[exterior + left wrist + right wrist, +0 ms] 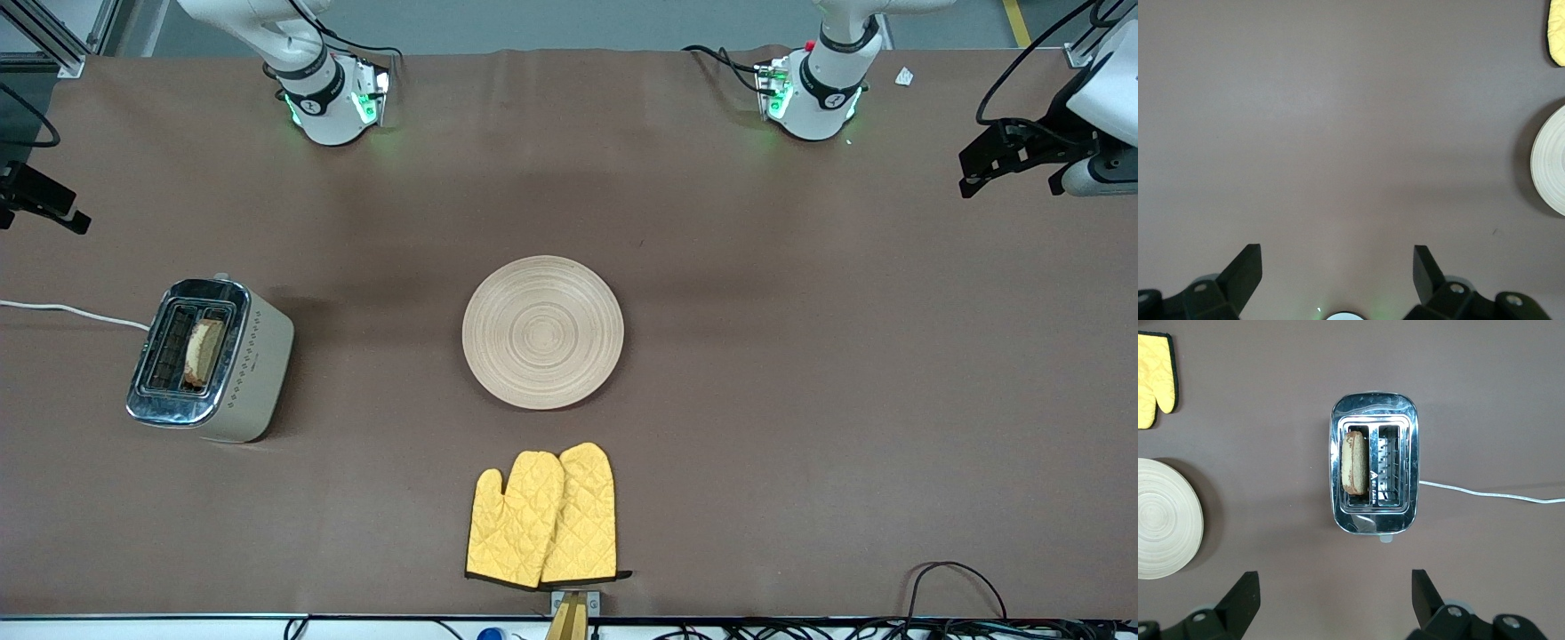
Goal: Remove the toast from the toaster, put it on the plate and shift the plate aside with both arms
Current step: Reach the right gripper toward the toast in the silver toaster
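The toast (206, 351) stands upright in one slot of a chrome and cream toaster (253, 373) at the right arm's end of the table; the right wrist view shows the toast (1355, 462) from above. The round pale wooden plate (542, 332) lies bare in the middle of the table. My right gripper (1336, 581) hangs open and empty high over the table beside the toaster. My left gripper (1338, 257) hangs open and empty over bare table at the left arm's end, with the plate's rim (1551, 160) at the edge of its view.
A pair of yellow oven mitts (544, 516) lies nearer to the front camera than the plate. The toaster's white cord (71, 311) runs off the table's end. Brown cloth covers the table. Black cables (951, 578) lie along the front edge.
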`<state>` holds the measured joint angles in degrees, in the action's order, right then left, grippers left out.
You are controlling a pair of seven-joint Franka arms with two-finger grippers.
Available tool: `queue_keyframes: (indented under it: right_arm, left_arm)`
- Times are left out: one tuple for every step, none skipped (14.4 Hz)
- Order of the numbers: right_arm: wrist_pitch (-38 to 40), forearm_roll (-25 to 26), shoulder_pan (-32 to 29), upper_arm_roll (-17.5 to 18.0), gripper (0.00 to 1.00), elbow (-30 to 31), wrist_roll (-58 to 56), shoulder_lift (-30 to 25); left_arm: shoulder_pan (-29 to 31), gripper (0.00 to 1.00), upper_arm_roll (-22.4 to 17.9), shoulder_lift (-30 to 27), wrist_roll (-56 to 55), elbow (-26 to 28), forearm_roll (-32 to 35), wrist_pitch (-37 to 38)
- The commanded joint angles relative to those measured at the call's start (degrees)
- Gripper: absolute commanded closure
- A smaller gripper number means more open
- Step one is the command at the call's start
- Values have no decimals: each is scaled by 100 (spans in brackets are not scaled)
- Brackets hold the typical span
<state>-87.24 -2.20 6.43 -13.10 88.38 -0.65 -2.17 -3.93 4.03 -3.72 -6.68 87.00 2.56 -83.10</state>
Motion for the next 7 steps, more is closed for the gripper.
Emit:
queue_keyframes:
  right_arm:
    - [31, 79, 60, 1, 0, 30, 29, -65]
    - [40, 79, 52, -8, 0, 39, 38, -65]
    - [23, 79, 51, -8, 0, 39, 30, -56]
    - [49, 88, 17, -8, 0, 39, -23, 23]
    - [75, 88, 16, -8, 0, 47, -41, 84]
    - [110, 88, 42, -17, 0, 56, -23, 85]
    - [163, 88, 43, -17, 0, 65, -6, 94]
  left_arm:
    - [15, 0, -25, 29, 96, -122, -72, 83]
    - [15, 0, -25, 29, 96, -122, -72, 83]
    - [15, 0, -25, 29, 96, -122, -72, 83]
    - [15, 0, -25, 29, 96, -122, -72, 83]
    - [15, 0, -25, 29, 96, -122, -72, 83]
    - [15, 0, -25, 29, 96, -122, -72, 83]
    - [15, 0, -25, 38, 96, -122, -72, 83]
